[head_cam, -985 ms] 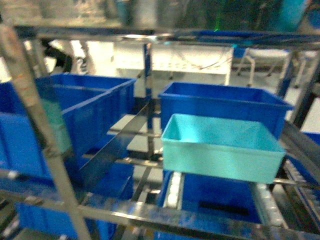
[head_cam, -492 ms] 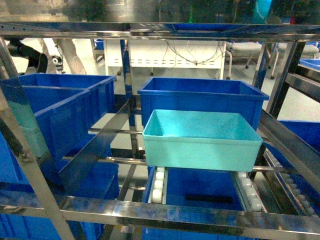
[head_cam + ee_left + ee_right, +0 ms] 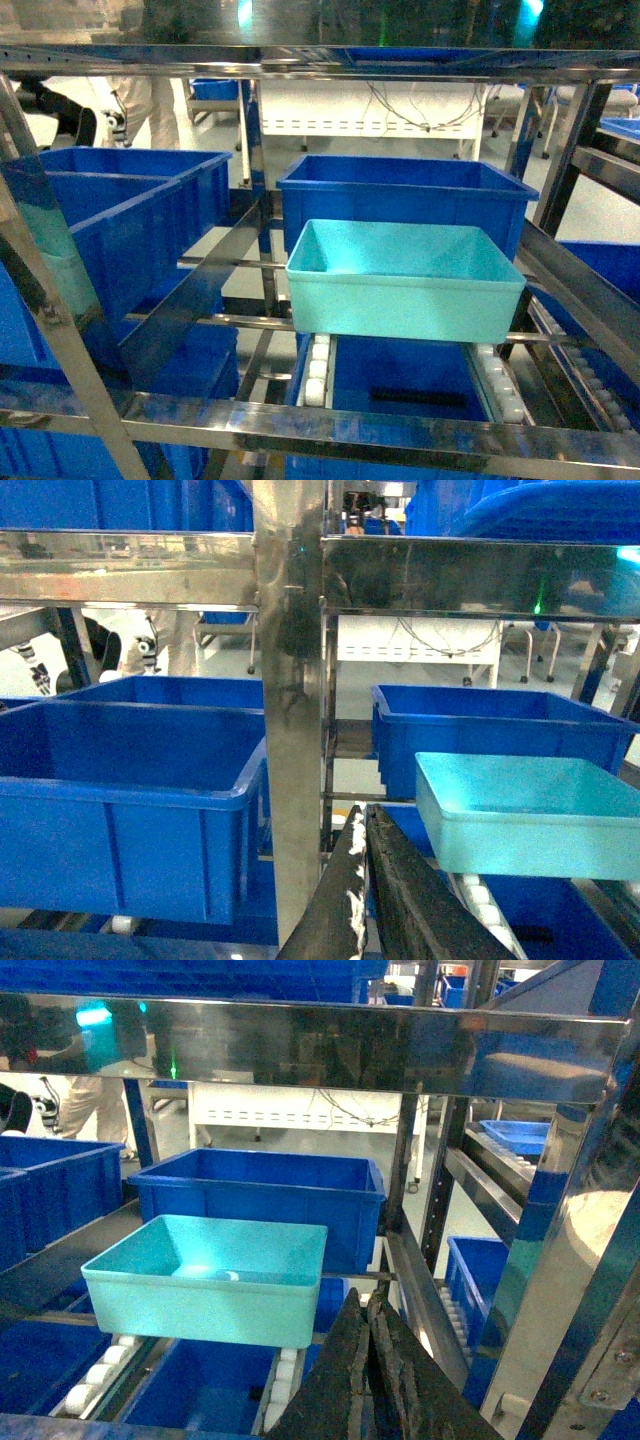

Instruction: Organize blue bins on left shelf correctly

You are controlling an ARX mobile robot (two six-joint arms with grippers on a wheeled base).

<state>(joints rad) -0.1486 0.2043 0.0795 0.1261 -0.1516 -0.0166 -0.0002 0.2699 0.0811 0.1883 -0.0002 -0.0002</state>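
Note:
One light turquoise blue bin [image 3: 405, 280] sits on the white roller tracks of the steel shelf [image 3: 330, 425], right in front of a royal-blue crate [image 3: 400, 195]. The bin looks empty. In the left wrist view, the bin [image 3: 530, 815] lies to the right of my left gripper [image 3: 362, 815], which is shut with nothing in it, just right of a steel upright [image 3: 290, 730]. In the right wrist view, my right gripper [image 3: 368, 1302] is shut and empty, below and to the right of the bin [image 3: 210, 1275]. Neither gripper shows in the head view.
Large royal-blue crates [image 3: 110, 220] fill the left bay, with more on the level below [image 3: 400, 390]. A slanted steel divider [image 3: 200, 300] separates the bays. Angled rails [image 3: 580, 290] run down the right side. A top rail [image 3: 320, 60] crosses overhead. A white bench stands behind the rack.
The head view swung and sharpened a second ago, bringing the turquoise bin toward the middle. Since half a second ago the view holds still; only a person and the white bench in the background shifted.

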